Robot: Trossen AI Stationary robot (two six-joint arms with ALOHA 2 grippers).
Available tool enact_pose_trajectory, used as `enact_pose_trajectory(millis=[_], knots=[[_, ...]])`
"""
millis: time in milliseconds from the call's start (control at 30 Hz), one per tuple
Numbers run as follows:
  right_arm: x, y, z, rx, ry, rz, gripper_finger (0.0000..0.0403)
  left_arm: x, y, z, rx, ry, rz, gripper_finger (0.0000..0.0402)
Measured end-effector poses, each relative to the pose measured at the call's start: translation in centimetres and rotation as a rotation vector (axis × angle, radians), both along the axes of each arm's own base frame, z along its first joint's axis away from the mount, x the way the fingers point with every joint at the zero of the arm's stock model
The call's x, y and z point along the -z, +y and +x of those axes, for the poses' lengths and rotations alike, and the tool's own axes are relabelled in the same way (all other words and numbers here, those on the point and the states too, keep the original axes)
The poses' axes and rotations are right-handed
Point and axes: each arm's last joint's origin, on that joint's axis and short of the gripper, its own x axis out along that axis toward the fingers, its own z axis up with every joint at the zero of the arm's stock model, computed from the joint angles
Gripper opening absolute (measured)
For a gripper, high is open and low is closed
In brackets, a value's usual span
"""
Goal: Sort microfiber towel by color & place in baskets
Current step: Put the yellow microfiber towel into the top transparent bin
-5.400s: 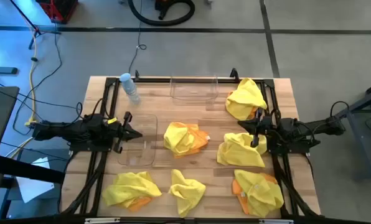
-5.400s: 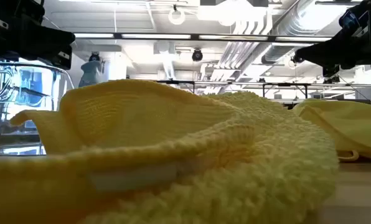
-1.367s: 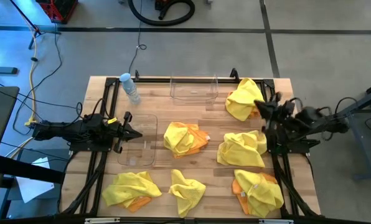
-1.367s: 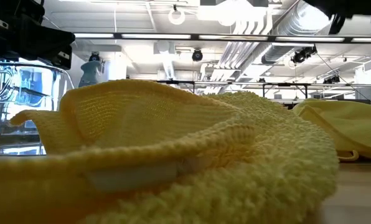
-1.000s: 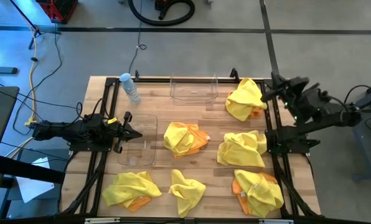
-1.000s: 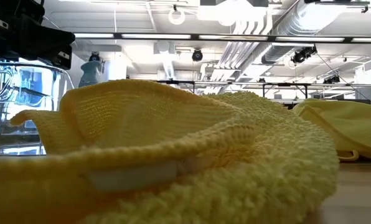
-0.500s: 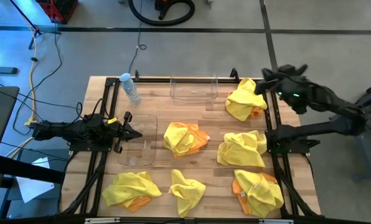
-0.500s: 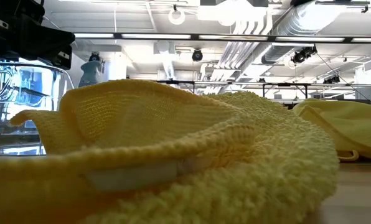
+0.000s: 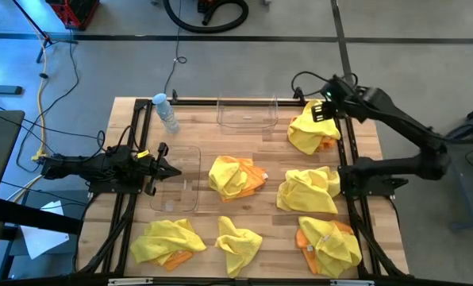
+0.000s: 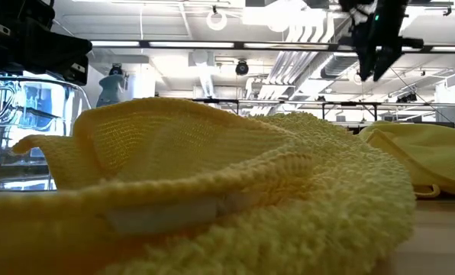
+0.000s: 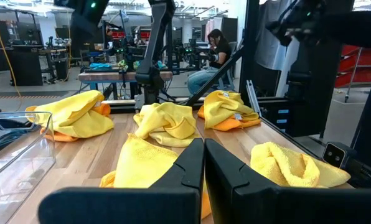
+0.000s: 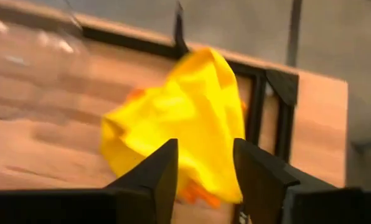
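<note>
Having swung in, the right hand (image 9: 321,111) now hovers open above the far-right yellow towel (image 9: 310,127).

Overhead cam looked straight down on the whole table (image 9: 197,119), floor beyond it on every side but the near one. Low cam sat at tabletop level, jammed up against a yellow towel (image 10: 212,191) that filled most of its frame, ceiling behind. Left wrist cam faced level across the table toward the room. Right wrist cam looked steeply down, close over the corner towel (image 12: 173,118), also seen overhead (image 9: 312,127).
</note>
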Motion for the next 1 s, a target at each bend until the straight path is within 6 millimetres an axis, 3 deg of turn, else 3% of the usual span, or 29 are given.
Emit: enact_pose_trajectory(millis=[167, 333, 600, 1000], knots=[[2.2, -2.9, 0.1, 0.014, 0.101, 0.142, 0.0200, 0.0, 0.0, 0.0, 0.000, 0.000, 0.000, 0.0001], [5.5, -4.9, -0.7, 0.006, 0.089, 0.222, 0.0226, 0.0, 0.0, 0.0, 0.000, 0.000, 0.000, 0.0001], [7.3, -5.4, -0.4, -0.004, 0.039, 0.229, 0.0232, 0.0, 0.0, 0.0, 0.000, 0.000, 0.000, 0.0001], [12.5, -6.4, 0.6, -0.028, 0.028, 0.375, 0.0232, 0.0, 0.0, 0.0, 0.000, 0.000, 0.000, 0.0001]])
